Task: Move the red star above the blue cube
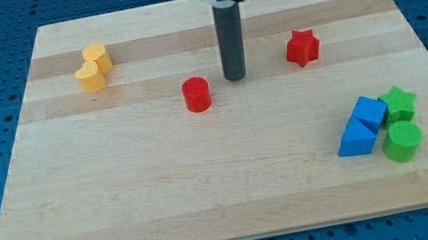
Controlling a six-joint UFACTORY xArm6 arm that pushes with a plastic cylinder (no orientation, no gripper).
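We inspect the wooden surface (165, 190) from the view's left to its right. At the upper left lies a yellow block (93, 68) of two joined rounded lobes; its exact shape we cannot determine. Near the centre stands a red cylinder (197, 94). Just to its right, close but apart, our tip (235, 76) rests on the surface at the foot of the dark rod (230, 39). This arm carries no claw, so no grasp state applies. Right of the tip, at about the same height in the view and clear of it, sits the red star (302, 47). The blue cube (370, 113) lies well below the star, at the lower right, touching a blue triangular block (356, 139). A green star (399, 102) and a green cylinder (402, 142) crowd against that pair.
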